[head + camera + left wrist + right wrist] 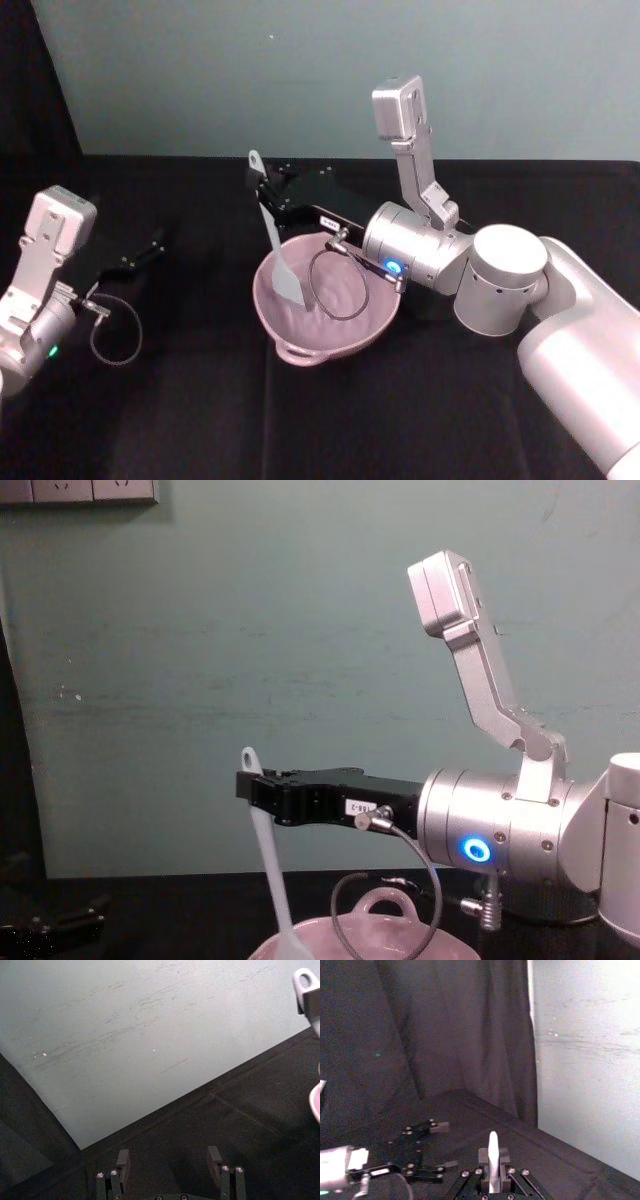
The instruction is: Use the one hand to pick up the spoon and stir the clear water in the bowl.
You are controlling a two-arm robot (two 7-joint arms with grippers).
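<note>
My right gripper [258, 196] is shut on the upper handle of the white spoon [272, 235], just below its holed end. The spoon hangs nearly upright, a little tilted, with its flat blade down inside the pale pink bowl [345, 335]. From the chest the gripper [256, 786] reaches leftward above the bowl [405, 942], and the spoon [270, 865] drops from its tips. The right wrist view has the handle [493, 1157] pinched between the fingers. The clear water cannot be made out. My left gripper [148, 250] rests open at the far left, well apart from the bowl.
A black cloth covers the table [200, 420], with a pale green wall [300, 70] behind. Cable loops hang from both wrists, one [335, 285] over the bowl. The bowl's loop handle [300, 352] faces me. A dark curtain [445, 1035] closes the left side.
</note>
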